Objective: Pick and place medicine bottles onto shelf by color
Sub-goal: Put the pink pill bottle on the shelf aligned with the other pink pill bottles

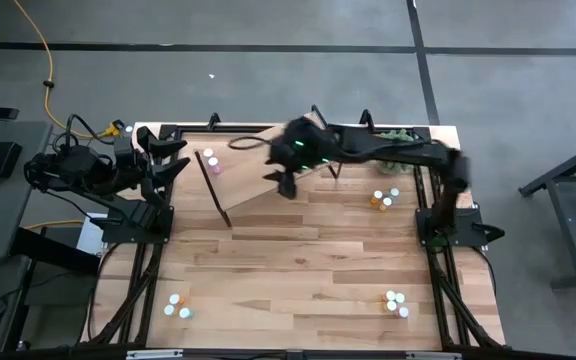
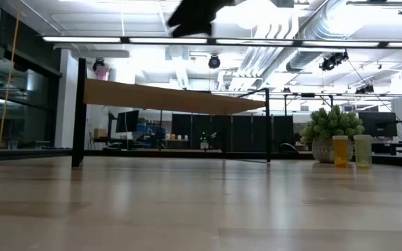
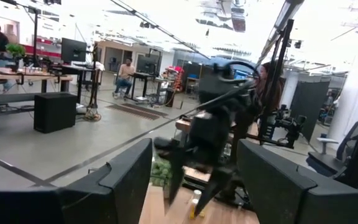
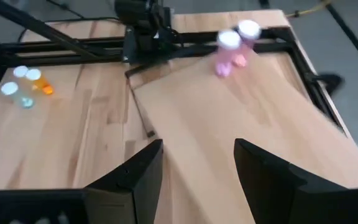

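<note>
The shelf (image 1: 268, 165) is a light-wood plank on thin black legs at the table's far middle. Two pink medicine bottles (image 4: 232, 53) with white caps stand near the shelf's left end (image 1: 211, 160). My right gripper (image 4: 197, 174) hovers above the shelf's near edge (image 1: 283, 182), open, with nothing between its fingers. Over the table's far left corner, my left gripper (image 1: 178, 158) waits open and empty (image 3: 194, 186). More medicine bottles stand on the table in three groups: orange and teal ones (image 1: 383, 197), a near-right group (image 1: 396, 302) and a near-left group (image 1: 176, 305).
A fuzzy green plant (image 2: 330, 125) in a pot stands at the far right, behind an orange bottle (image 2: 340, 150) and a pale one (image 2: 362, 150). Black frame rails (image 1: 138, 270) run along the table's sides. Bare wood lies across the table's middle and near part.
</note>
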Robot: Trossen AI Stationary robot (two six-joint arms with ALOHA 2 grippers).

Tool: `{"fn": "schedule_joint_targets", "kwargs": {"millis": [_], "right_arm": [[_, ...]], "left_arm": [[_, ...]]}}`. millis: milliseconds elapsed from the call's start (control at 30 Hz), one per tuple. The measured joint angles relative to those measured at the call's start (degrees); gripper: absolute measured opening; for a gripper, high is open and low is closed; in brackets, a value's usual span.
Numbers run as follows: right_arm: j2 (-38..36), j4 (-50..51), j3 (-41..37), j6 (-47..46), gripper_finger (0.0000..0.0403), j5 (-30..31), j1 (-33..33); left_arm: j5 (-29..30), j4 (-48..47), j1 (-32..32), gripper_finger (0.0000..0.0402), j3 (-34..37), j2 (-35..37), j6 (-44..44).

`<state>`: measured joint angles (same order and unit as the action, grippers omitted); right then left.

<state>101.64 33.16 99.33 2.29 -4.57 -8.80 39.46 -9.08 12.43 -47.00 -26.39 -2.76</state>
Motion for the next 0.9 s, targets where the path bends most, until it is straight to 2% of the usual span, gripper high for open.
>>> {"fn": "schedule_joint_targets", "kwargs": {"millis": [200,367,467,567,733,900], "right_arm": [[-24.54,-17.75,-28.40,-15.68,0.0189,11.97,4.95],[-39.44,-33.23,-42.46,-23.02,0.0189,21.03,11.82],[-44.83,-38.25,-46.84,-22.82,0.0189,25.12,14.69],[-47.86,-38.79,-48.74,-22.78,0.0189,26.18,16.13],[-50.03,-38.53,-48.86,-17.37,0.0189,23.32,16.74],[-50.33,-38.59,-48.86,-14.09,0.0189,19.86,16.74]], "left_arm": [[-1.60,0.02,0.00,0.0225,0.49,-0.68,-1.23],[-1.77,4.77,-0.02,0.0225,2.97,-3.29,-3.41],[-4.47,7.71,-0.02,0.0225,3.39,-6.55,-3.02],[-6.01,10.30,-0.02,0.0225,3.41,-11.21,-2.99],[-5.77,16.85,0.00,0.0225,3.48,-17.69,-3.00],[-5.63,20.86,0.00,0.0225,3.48,-20.05,-2.99]]}}
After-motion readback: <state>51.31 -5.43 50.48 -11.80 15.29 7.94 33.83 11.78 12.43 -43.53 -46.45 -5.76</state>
